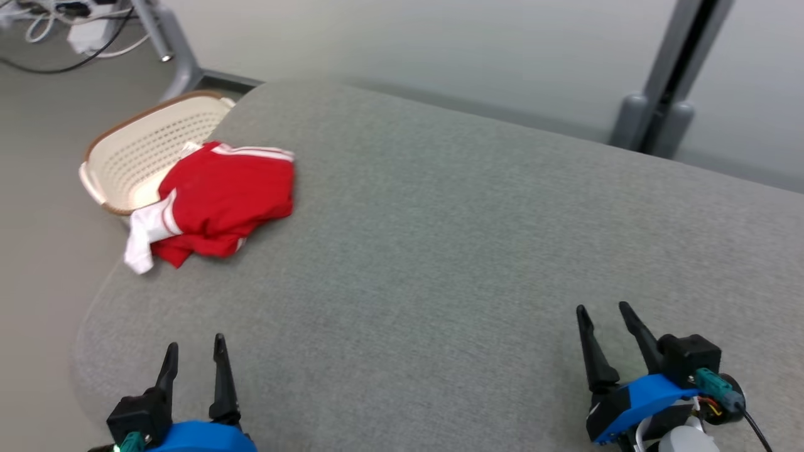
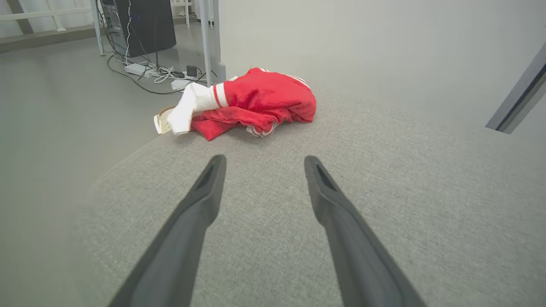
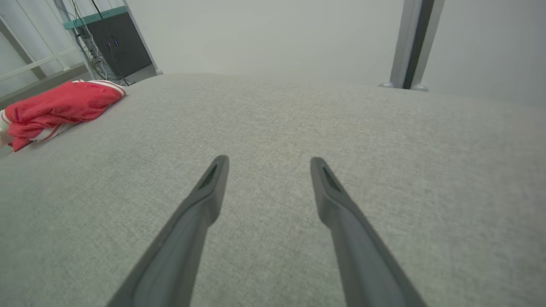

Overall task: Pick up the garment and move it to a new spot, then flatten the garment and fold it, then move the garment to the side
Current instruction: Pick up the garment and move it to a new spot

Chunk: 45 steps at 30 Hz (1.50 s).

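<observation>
A red garment (image 1: 223, 198) with white sleeves and stripes lies crumpled at the far left edge of the grey padded surface (image 1: 477, 251); one white sleeve hangs over the edge. It also appears in the left wrist view as the garment (image 2: 260, 100) ahead of the fingers, and far left in the right wrist view as the garment (image 3: 59, 106). My left gripper (image 1: 195, 348) stands open at the near left, well short of the garment, with nothing between its fingers. My right gripper (image 1: 604, 307) stands open at the near right, far from the garment. The left gripper (image 2: 261, 161) and right gripper (image 3: 268, 161) hover over bare fabric.
A cream perforated laundry basket (image 1: 138, 150) sits on the floor just beyond the surface's left edge, partly under the garment. Cables and a power strip (image 2: 140, 70) lie on the floor at the far left. A grey post (image 1: 672, 75) rises behind the surface at the right.
</observation>
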### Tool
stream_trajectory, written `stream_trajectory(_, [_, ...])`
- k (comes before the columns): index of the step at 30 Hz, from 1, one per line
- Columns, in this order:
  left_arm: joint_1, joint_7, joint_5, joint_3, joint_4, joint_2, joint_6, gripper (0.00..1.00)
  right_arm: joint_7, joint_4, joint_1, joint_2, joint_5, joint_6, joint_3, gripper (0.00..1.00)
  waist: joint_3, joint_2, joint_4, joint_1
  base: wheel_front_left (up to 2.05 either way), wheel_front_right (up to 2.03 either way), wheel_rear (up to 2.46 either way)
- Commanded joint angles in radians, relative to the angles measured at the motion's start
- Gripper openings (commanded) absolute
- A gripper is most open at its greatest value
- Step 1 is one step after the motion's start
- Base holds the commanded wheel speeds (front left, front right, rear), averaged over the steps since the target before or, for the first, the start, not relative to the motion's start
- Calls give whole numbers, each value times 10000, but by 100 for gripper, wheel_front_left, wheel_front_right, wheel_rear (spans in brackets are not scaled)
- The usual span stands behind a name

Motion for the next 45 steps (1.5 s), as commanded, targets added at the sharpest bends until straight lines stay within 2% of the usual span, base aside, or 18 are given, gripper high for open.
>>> stream_trajectory(1, [33, -2, -57, 55, 32, -15, 57, 100, -32, 9, -132, -24, -1, 1, 27, 100, 272, 0, 324, -1, 0, 0, 0])
stream_trajectory(6, [28, -2, -339, 381, 64, -14, 110, 100, -32, 55, -240, -29, -22, 1, 326, 100, 354, 0, 567, -1, 0, 0, 0])
stream_trajectory(11, [-399, -3, -434, 716, 77, -9, 87, 100, -32, -40, -340, -29, -249, 1, 387, 100, 645, 0, 463, -1, 0, 0, 0])
stream_trajectory(17, [-1568, -2, -283, 1683, 528, 31, -308, 100, -32, -473, -640, -26, -805, 1, 234, 100, 1418, 0, 89, -1, 0, 0, 0])
stream_trajectory(23, [-3148, -2, -85, 2457, 1656, 668, -575, 100, -32, -907, -997, -21, -1080, 1, -59, 100, 2215, 0, -308, -1, 0, 0, 0])
stream_trajectory(28, [-4441, -5, -18, 2887, 3004, 1495, -665, 100, -26, -1240, -1214, -40, -1337, -1, -113, 100, 2825, 0, -630, -1, 0, 0, 0])
stream_trajectory(35, [-5900, -3, -56, 2980, 4875, 2299, -776, 100, -1, -1479, -1349, -84, -1684, -9, -322, 100, 3510, 0, -912, -1, 0, 0, 0])
stream_trajectory(44, [-7170, 36, -445, 2619, 6757, 2771, -934, 100, 33, -1576, -1562, -121, -1923, -12, -565, 100, 4117, 0, -1119, -1, 0, 0, 0])
stream_trajectory(45, [-7283, 78, -492, 2536, 6946, 2790, -939, 95, 45, -1576, -1596, -121, -1929, -10, -573, 100, 4156, 0, -1136, -1, 0, 0, 0])
